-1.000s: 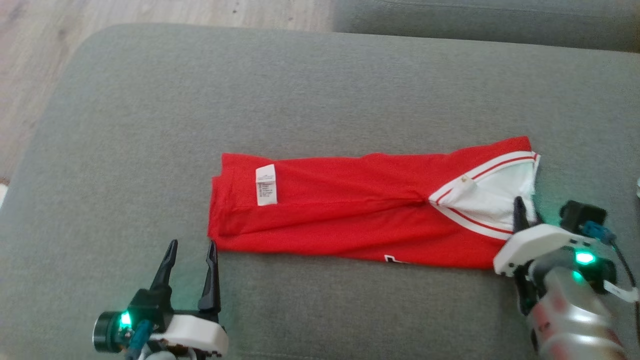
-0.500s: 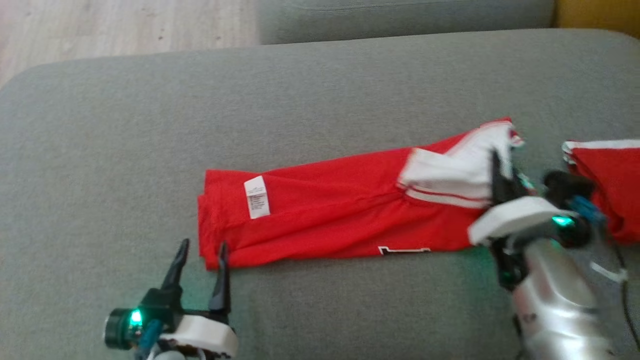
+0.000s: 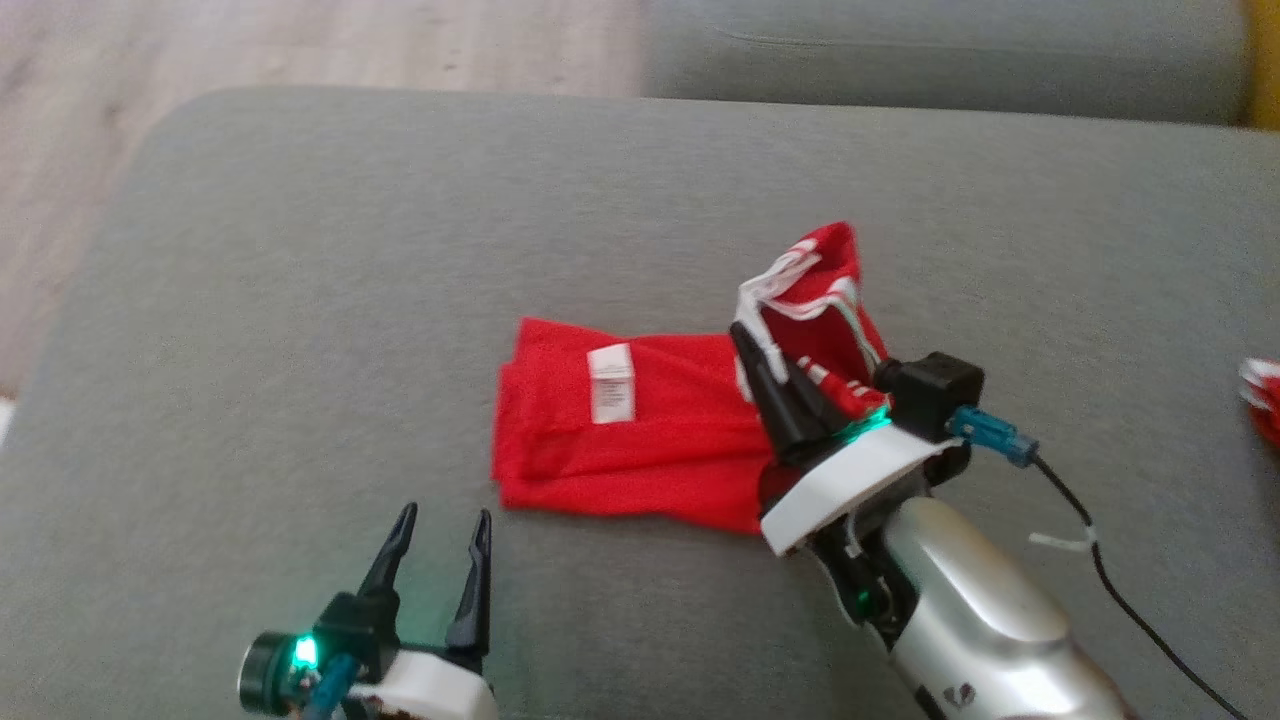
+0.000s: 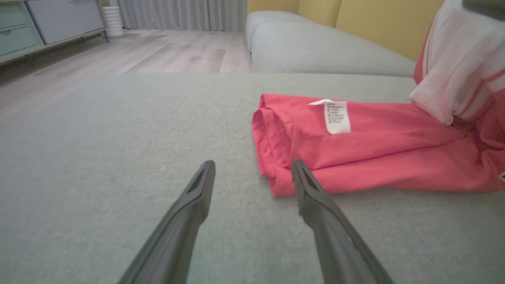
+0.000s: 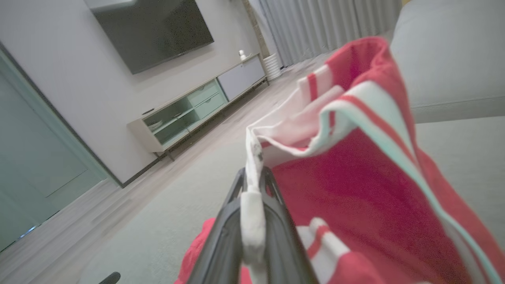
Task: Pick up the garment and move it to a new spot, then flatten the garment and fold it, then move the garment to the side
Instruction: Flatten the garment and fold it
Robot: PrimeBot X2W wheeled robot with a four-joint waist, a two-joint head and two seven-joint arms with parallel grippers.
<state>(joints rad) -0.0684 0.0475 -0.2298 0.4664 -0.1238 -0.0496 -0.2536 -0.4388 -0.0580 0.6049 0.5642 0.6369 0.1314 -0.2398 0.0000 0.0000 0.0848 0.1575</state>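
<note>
From the head view, the garment (image 3: 640, 440) lay near the middle of the grey sofa cushion (image 3: 300, 300). Its left part was flat on the cushion, folded into a long red strip. The white care label (image 3: 611, 383) sat on top of that flat part, near the left end. The right end was lifted off the cushion and bunched upward, showing the white panel (image 3: 780, 290) with its thin red stripes.

The right gripper (image 3: 745, 338) had hold of that raised end. Its 2 dark fingers were pressed together. On the right wrist view I saw a white edge of the fabric pinched between them, with the red and striped cloth draping to that view's right. The grip held this end up above the flat part.

The left gripper (image 3: 444, 515) sat at the lower left over bare cushion, just in front of the garment's left corner. Its 2 fingers stood wide apart with nothing between them. On the left wrist view, the fingertip on that view's right lined up with the folded near corner. I couldn't tell whether it touched the cloth.

A black cable (image 3: 1100, 580) ran from the right wrist over the cushion. At the far right edge of the head view, a bit of another red and white cloth (image 3: 1262, 395) showed, well apart from the garment. Beyond the cushion I saw pale wood floor (image 3: 300, 40) and a 2nd grey cushion (image 3: 900, 50).
</note>
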